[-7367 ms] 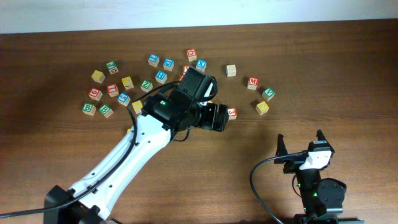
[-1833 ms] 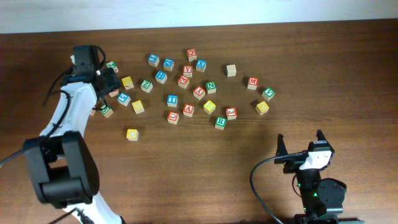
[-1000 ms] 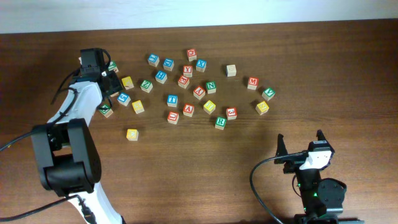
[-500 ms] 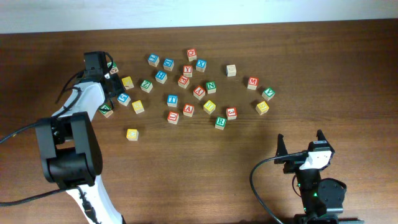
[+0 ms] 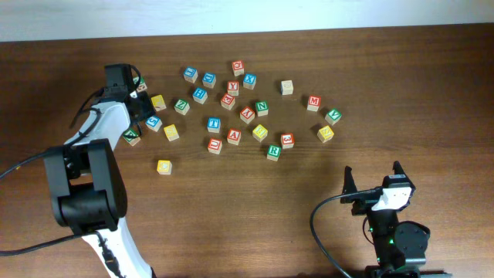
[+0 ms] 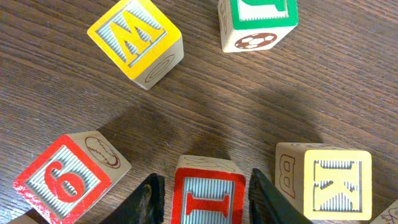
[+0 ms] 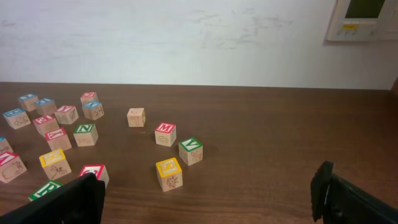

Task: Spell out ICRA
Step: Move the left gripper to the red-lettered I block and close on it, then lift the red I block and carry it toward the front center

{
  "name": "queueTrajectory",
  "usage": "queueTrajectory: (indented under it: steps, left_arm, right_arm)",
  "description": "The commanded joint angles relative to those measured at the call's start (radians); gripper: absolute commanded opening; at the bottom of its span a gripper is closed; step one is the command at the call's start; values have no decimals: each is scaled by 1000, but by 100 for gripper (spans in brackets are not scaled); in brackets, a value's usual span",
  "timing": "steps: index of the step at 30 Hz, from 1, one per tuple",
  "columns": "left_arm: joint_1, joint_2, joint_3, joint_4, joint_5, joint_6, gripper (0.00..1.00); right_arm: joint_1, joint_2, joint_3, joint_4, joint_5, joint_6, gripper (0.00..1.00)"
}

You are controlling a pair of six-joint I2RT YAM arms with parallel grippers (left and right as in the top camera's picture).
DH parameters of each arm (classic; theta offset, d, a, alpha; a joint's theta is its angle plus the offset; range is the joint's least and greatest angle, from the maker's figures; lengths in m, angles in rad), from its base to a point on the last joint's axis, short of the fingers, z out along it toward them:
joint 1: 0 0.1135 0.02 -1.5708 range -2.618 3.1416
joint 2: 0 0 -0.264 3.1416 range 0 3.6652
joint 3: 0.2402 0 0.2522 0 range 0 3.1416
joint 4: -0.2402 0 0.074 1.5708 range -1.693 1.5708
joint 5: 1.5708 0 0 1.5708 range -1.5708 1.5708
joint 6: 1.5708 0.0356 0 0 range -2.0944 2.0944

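Left gripper (image 6: 207, 198) is set down over the red I cube (image 6: 210, 183), which sits squarely between its two fingers (image 6: 149, 200) on the table (image 6: 323, 81). One finger looks to be against the cube's side and the other shows a thin dark sliver beside it, so I cannot tell whether the jaws are pressing or only flanking it. The cube is not lifted.

What the next move turns on is that the cube lies dead centre in the gap, neither ahead nor to one side. A cube has no long axis, but the stem of the I runs across between the fingers and its side faces lie nearly parallel to them (only a slight skew). The letter faces up and lies on its side as seen from the wrist.

It is crowded. A red 6 cube (image 6: 65, 180) lies just outside one finger and a yellow K cube (image 6: 326, 183) just outside the other, both apart from the I. A yellow M cube (image 6: 137, 40) lies further ahead of the fingertips.

This arm is plainly the nearer one. The right gripper (image 5: 373, 173) rests well away, fingers spread wide and empty.
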Motion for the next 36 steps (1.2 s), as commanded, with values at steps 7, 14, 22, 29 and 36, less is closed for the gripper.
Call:
queueTrajectory:
  steps: [7, 14, 22, 29, 36]
  left_arm:
    - [-2, 33, 14, -1, 14, 13, 42]
    - [-2, 34, 14, 32, 14, 13, 38]
    - [-2, 34, 14, 40, 10, 12, 33]
    - [-2, 32, 14, 40, 6, 12, 24]
    - [-2, -68, 14, 11, 7, 12, 24]
  right_arm:
    - [-6, -5, -8, -1, 8, 11, 98]
    - [-6, -5, -8, -1, 8, 11, 98]
    - [-6, -5, -8, -1, 8, 11, 99]
    - [-6, -5, -8, 0, 8, 11, 98]
    - [-6, -5, -8, 0, 8, 11, 98]
